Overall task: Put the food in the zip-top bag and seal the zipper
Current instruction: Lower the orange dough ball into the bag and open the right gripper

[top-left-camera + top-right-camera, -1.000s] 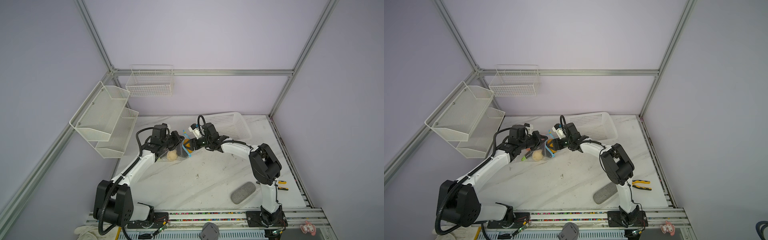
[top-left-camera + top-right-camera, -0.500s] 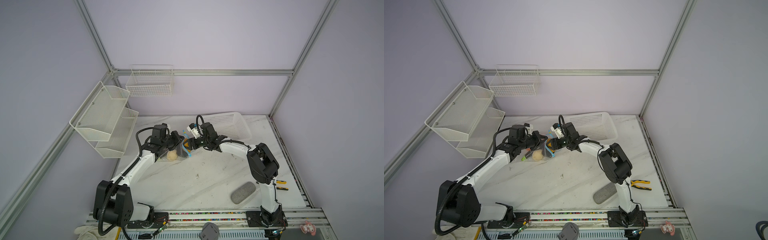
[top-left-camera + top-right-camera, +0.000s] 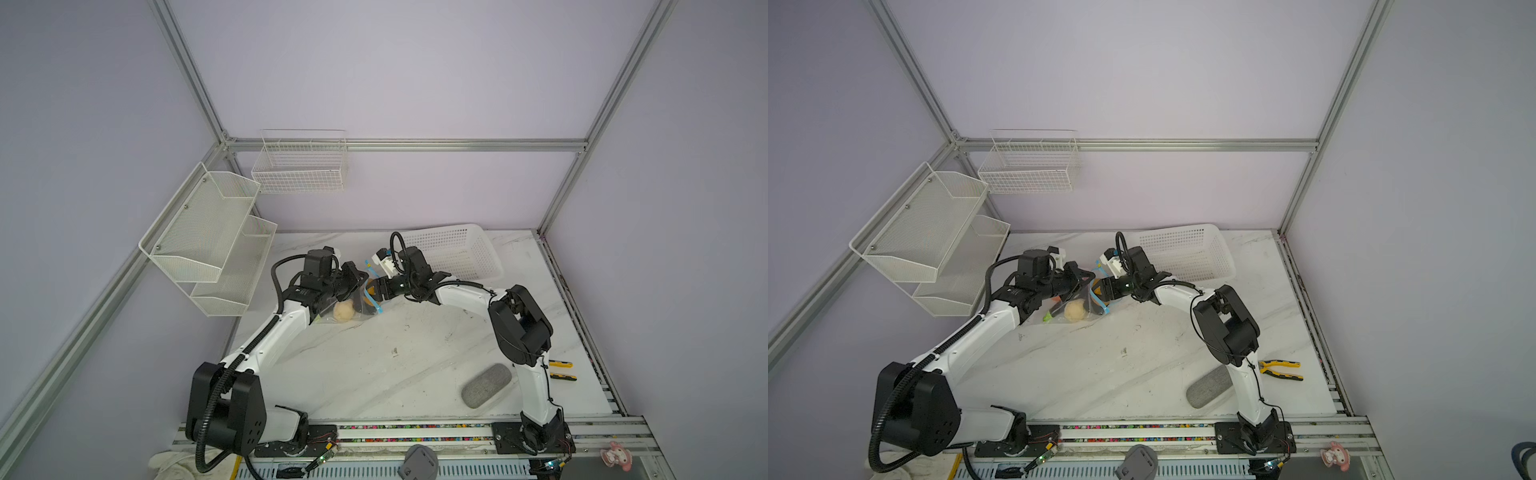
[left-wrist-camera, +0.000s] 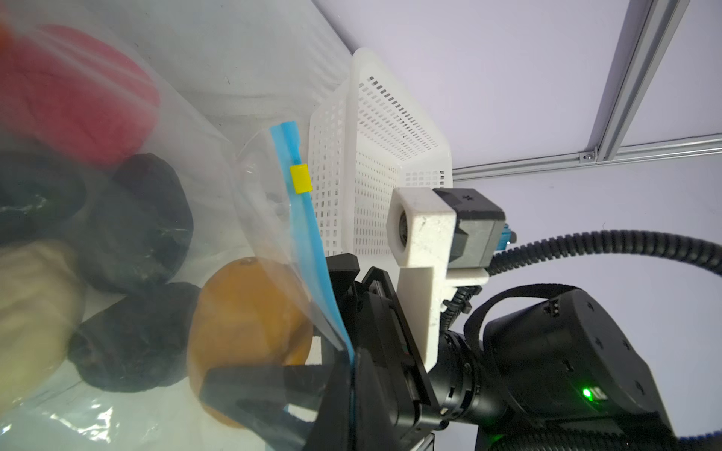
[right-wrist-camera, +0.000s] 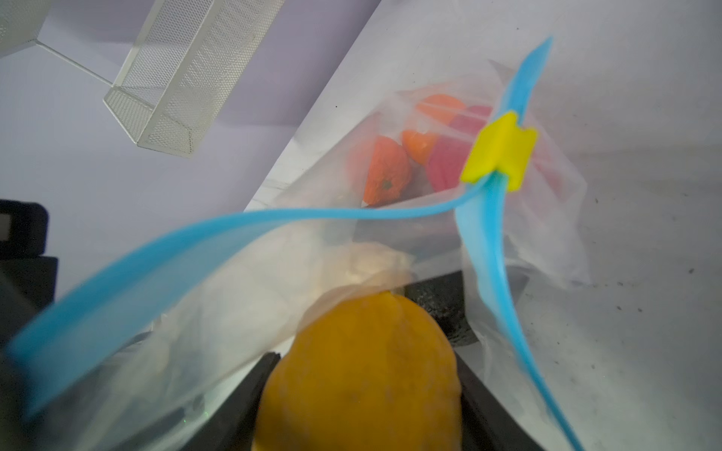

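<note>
The yellow-brown fruit (image 5: 359, 382) is clamped in the right gripper (image 3: 372, 289) at the open zipper (image 5: 156, 250); the zip-top bag (image 4: 203, 129) is pinched by the closed left gripper (image 3: 354, 276), with the basket (image 3: 453, 253) just behind.

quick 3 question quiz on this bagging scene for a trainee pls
1. True or false: the zipper is sealed.
2. Which end effector holds the yellow fruit?
3. Fill in: the zipper's tab is coloured ____.
Key: 1 false, it gapes open. 2 the right end effector. 3 yellow.
</note>
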